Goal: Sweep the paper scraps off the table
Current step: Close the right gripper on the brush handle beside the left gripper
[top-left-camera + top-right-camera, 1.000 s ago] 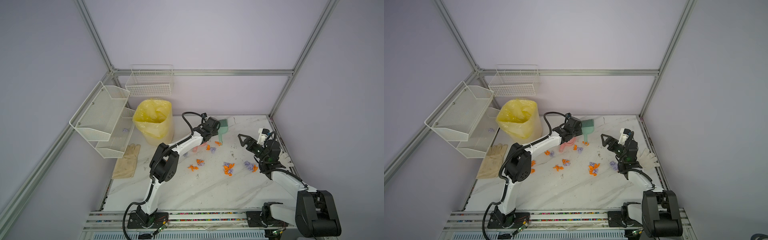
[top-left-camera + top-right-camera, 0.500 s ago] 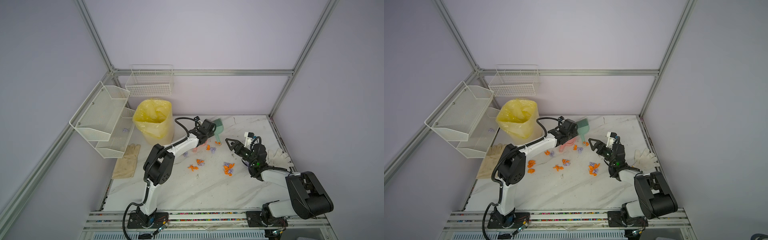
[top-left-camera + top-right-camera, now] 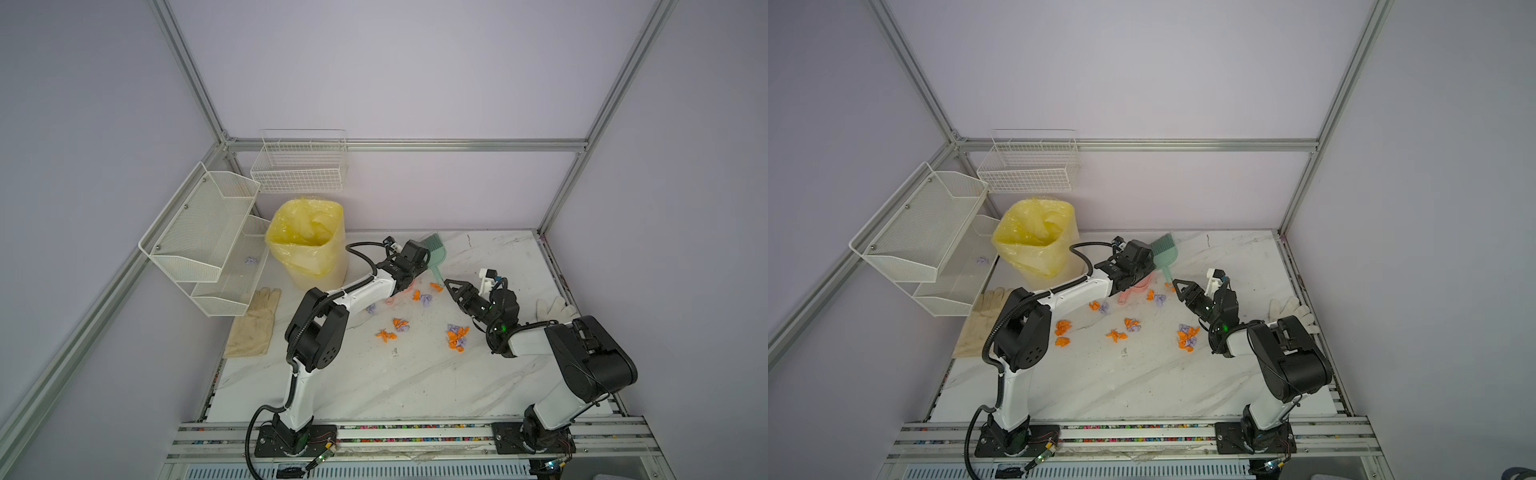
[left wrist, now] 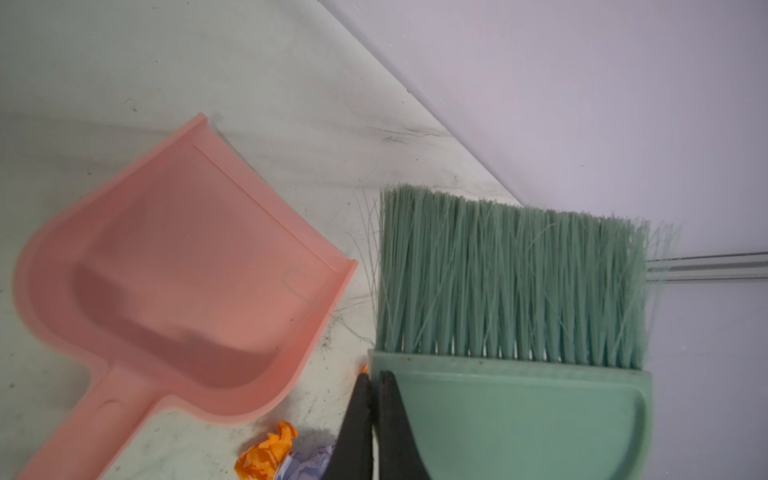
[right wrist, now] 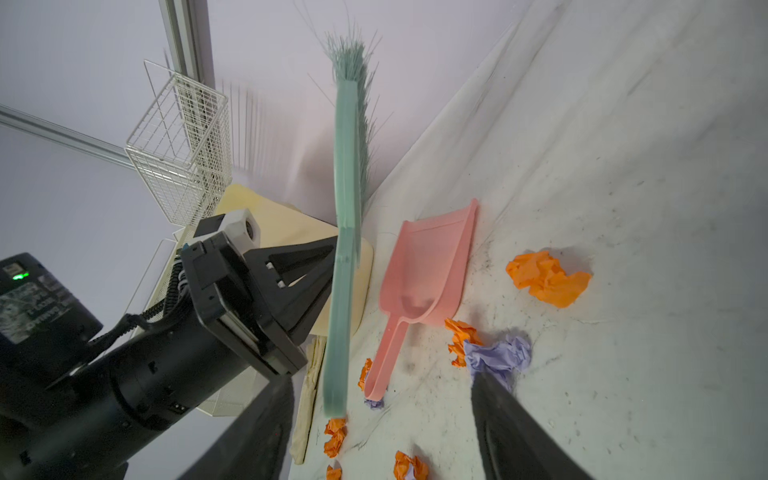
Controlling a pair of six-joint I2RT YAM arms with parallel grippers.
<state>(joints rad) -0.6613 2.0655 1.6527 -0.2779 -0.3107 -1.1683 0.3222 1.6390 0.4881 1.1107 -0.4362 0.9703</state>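
The scraps [image 3: 456,336] are all still loose on the table [image 3: 374,386]: orange and lilac wads strewn over its middle, one clump near the right arm, a few singles toward the left arm, and several around the handle of the dustpan [image 4: 178,266]. None looks gathered into a pile. The dustpan lies flat on the marble near the far edge, unheld, and the left wrist view shows its pan empty. The brush [image 4: 511,282] is off the table, bristles up and handle down; the left gripper [image 4: 374,374] is clamped on the edge of its flat green head. The right gripper [image 3: 454,289] has its jaws spread wide and holds nothing; in the right wrist view the lower end of the brush handle sits in the gap between its fingers, touching neither that I can tell. My reading is a hand-over of the brush or a regrip, so the sweeping proper has not begun. Left to do: nearly everything, meaning herding the wads together, getting them into the dustpan, and probably tipping them into the yellow-lined bin [image 3: 307,237] by the far left corner.
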